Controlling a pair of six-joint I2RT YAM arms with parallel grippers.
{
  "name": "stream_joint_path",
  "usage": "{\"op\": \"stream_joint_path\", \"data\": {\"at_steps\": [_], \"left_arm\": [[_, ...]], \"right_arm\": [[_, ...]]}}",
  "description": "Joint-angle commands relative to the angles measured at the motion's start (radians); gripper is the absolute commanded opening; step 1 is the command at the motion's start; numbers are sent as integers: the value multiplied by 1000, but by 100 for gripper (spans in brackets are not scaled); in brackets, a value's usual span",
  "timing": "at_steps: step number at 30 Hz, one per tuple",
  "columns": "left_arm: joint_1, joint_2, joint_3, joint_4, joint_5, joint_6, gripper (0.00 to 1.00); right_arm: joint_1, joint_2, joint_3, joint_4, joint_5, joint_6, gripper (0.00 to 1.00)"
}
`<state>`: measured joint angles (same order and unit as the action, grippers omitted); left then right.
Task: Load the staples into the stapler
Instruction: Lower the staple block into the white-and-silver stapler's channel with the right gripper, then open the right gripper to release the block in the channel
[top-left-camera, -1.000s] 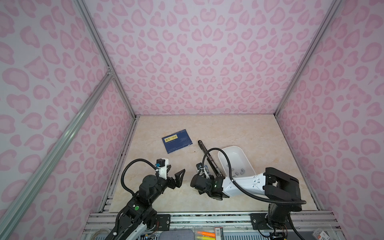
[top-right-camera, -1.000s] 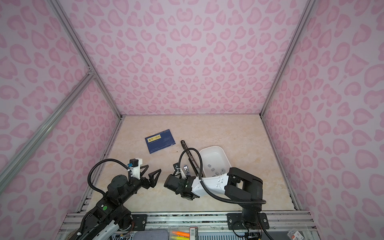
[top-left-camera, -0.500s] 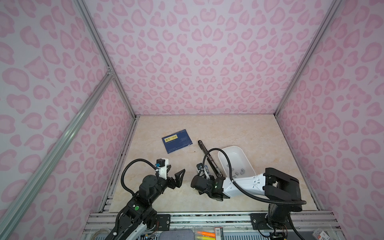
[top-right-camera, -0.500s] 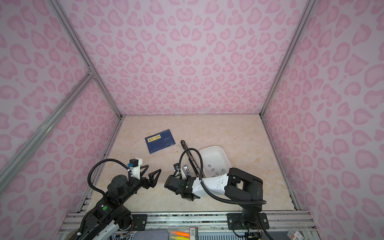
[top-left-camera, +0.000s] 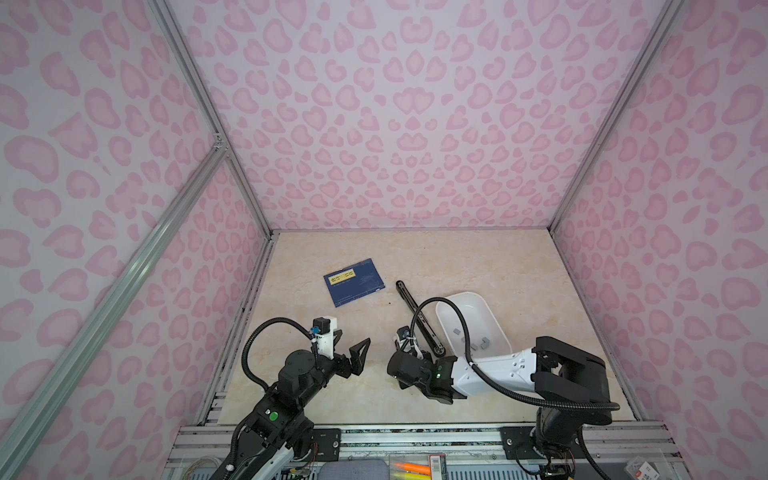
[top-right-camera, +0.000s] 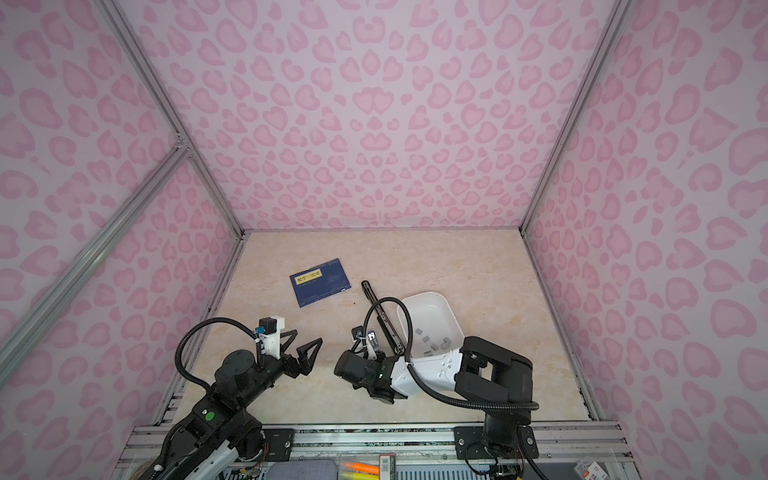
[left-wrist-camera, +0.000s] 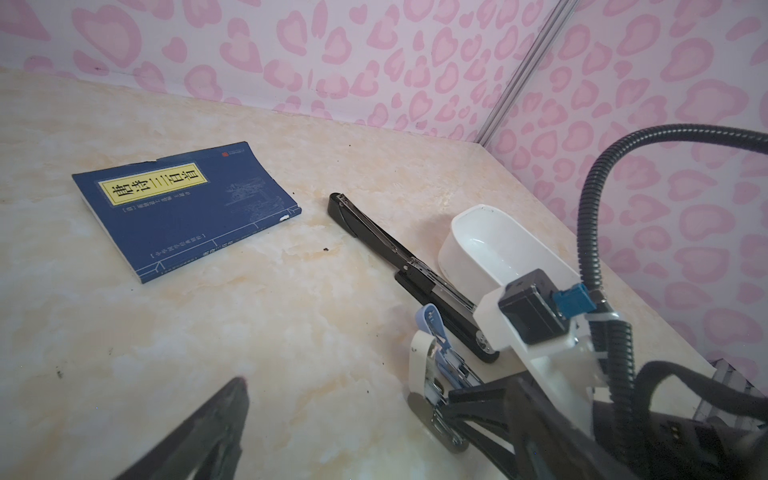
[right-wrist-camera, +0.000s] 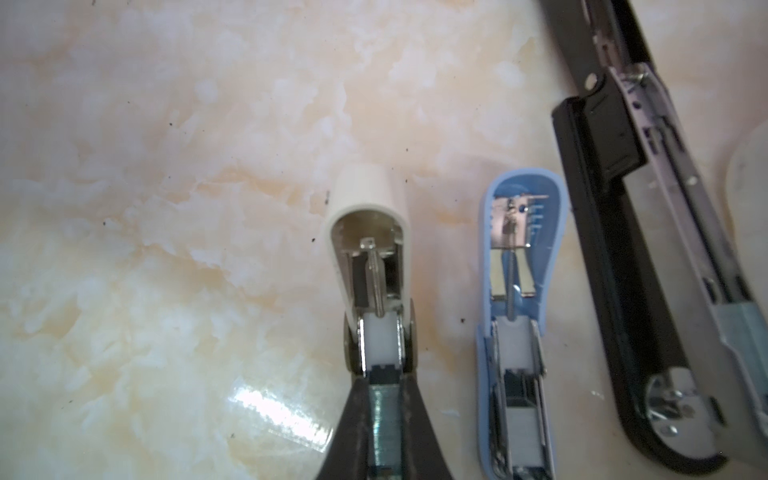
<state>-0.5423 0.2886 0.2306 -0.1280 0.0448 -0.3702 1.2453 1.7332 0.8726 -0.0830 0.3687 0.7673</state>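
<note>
Seen from the right wrist, the right tool (right-wrist-camera: 384, 395) was clamped on a grey ribbed metal staple strip (right-wrist-camera: 384, 436). The strip was lined up with the open metal channel of the small cream plastic stapler (right-wrist-camera: 365, 199). Seating the strip looked the step in hand; next it likely needed a straight slide, then release. Lower left of centre in both top views, the left tool (top-left-camera: 354, 338) hung wide open, empty. Spare tiny grey staples (top-right-camera: 432, 341) lay in the glossy white rounded tray (top-left-camera: 478, 307) on the marbled beige surface (top-left-camera: 457, 257).
</note>
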Motion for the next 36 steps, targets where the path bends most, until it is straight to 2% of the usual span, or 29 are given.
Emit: {"op": "stream_joint_path", "data": {"at_steps": [1,4,17,20,23,28,36], "left_arm": [[1,-2,-5,20,-6,-4,97],[1,-2,-5,20,-6,-4,97],[0,-3,-4,19,-4,-5,97],[1,-3,-4,20,-3,-4,97],[1,-2,-6,20,-3,-4,97],[0,-3,-3,19,-5,-5,97],[1,1,-4,19,-7,-4,97]], "right_arm": [[3,-1,-31,-50,-30,18,8],[8,-2,-32,-54,-25,18,11],[22,-28,-6,-88,21,7,34],[22,-48,-2,-93,38,-2,36],[19,-76,-11,-87,53,-6,37],[-7,-106,-36,-58,49,-12,31],[-27,-58,-21,-25,4,-27,27]]}}
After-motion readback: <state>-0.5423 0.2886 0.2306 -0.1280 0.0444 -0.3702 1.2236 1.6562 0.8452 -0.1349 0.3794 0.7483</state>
